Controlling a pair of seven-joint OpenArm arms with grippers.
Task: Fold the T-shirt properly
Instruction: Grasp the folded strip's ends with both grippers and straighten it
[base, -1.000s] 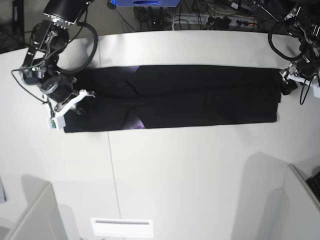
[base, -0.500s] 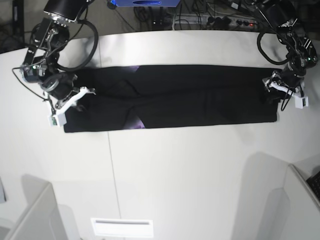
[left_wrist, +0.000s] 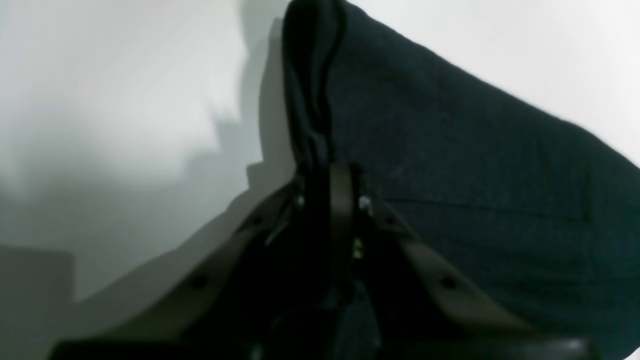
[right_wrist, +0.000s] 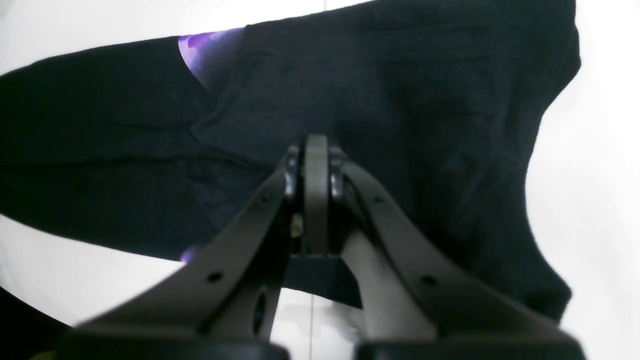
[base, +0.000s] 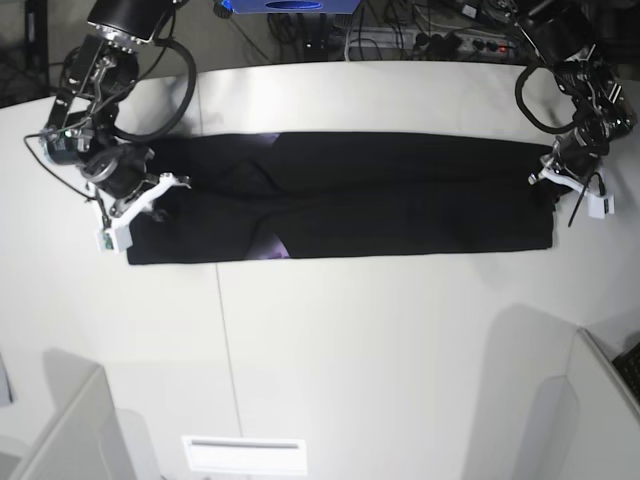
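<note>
Base view: left gripper (base: 553, 181) pinches one T-shirt end (frame's right) and right gripper (base: 140, 203) is shut above the other (left), probably to lift and fold.

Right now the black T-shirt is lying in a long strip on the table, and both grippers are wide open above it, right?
Not quite. The T-shirt does lie in a long strip on the table, but the grippers are not wide open. The left wrist view shows the left gripper shut on a bunched edge of cloth, and the right wrist view shows the right gripper shut too.
</note>
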